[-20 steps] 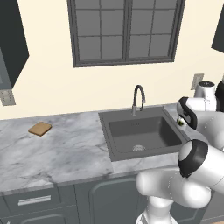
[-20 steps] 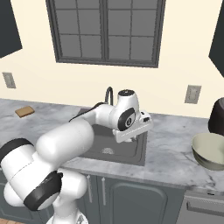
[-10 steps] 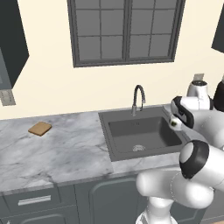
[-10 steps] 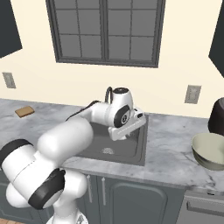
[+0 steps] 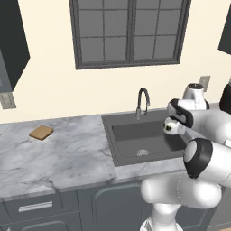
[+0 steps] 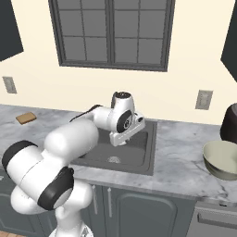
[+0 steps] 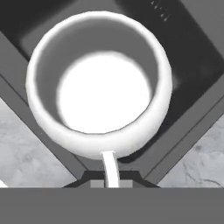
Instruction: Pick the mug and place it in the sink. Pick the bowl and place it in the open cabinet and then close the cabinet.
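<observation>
Left base view: behind-left, facing sink (image 5: pixel 144 140) | Right base view: behind-right, same sink (image 6: pixel 125 155) and counter (image 6: pixel 180 152) | Hand view: close, down into mug (image 7: pixel 98 83)

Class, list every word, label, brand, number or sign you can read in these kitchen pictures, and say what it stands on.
None can be read.
Mug: a dark mark on its wall, too small to read.
Sink: pale marks near its rim in the hand view, too blurred to read.
</observation>
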Controlling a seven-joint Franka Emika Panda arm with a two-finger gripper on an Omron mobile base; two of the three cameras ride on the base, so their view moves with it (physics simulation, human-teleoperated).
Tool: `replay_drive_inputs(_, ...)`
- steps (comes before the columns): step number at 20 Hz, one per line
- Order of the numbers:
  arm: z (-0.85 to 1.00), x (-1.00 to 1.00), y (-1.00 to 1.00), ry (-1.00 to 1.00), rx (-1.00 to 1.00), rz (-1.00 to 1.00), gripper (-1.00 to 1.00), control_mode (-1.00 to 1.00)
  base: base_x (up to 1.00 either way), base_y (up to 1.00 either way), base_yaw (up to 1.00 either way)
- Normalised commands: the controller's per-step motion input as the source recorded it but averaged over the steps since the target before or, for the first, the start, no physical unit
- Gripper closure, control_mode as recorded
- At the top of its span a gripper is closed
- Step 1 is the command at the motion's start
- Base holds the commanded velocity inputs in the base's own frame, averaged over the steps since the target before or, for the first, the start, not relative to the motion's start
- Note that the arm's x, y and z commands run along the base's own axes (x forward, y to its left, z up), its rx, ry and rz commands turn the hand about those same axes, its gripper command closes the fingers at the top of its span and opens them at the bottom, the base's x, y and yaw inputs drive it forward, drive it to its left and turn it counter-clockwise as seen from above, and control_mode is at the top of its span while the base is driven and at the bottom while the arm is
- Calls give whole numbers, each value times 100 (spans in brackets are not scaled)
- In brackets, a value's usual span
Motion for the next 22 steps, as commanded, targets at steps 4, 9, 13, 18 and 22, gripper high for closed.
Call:
replay_drive_inputs(4, -23, 27, 21, 0, 10, 8, 100, -100, 0, 0, 0)
replay_drive_inputs(9, -20, 23, 20, 0, 7, 4, 100, -100, 0, 0, 0)
replay_drive_inputs(13, -17, 18, 18, 0, 5, 3, 100, -100, 0, 0, 0)
replay_drive_inputs(18, -25, 8, 14, 0, 5, 0, 100, -100, 0, 0, 0)
replay_drive_inputs(22, -35, 5, 11, 0, 7, 0, 100, -100, 0, 0, 0)
